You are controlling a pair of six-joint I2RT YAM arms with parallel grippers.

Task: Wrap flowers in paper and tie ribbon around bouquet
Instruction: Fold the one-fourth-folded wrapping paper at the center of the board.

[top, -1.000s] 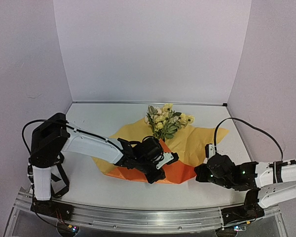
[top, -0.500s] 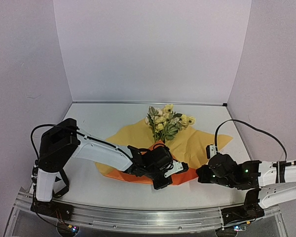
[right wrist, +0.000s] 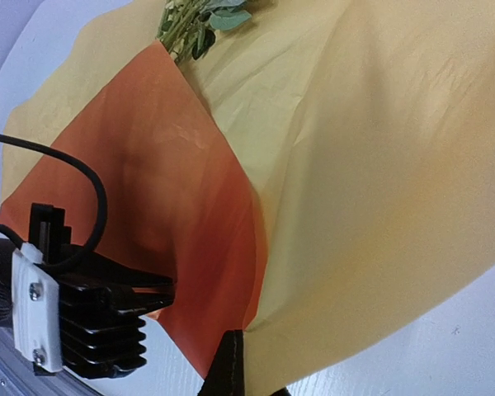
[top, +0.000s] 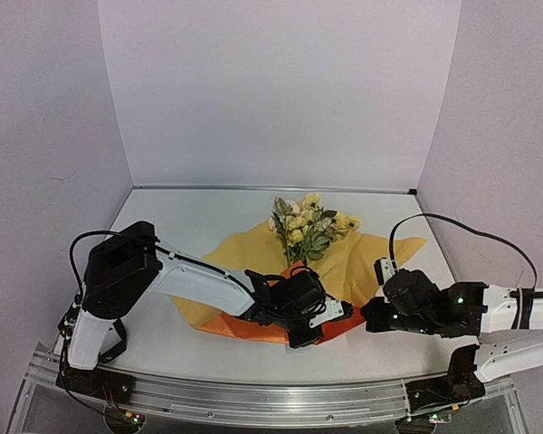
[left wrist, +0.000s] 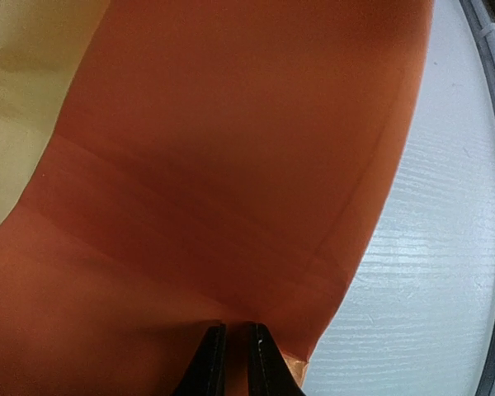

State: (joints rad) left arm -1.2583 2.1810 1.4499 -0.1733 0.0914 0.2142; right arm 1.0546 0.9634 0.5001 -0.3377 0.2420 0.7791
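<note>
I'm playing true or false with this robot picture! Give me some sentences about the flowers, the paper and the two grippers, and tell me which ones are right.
1. The flowers are pale yellow with green leaves. True.
2. The paper is blue. False: it is orange on one side and pale yellow on the other.
3. The left gripper pinches the orange side of the paper. True.
4. The right gripper is wide open. False: it is shut, at the near edge of the paper.
</note>
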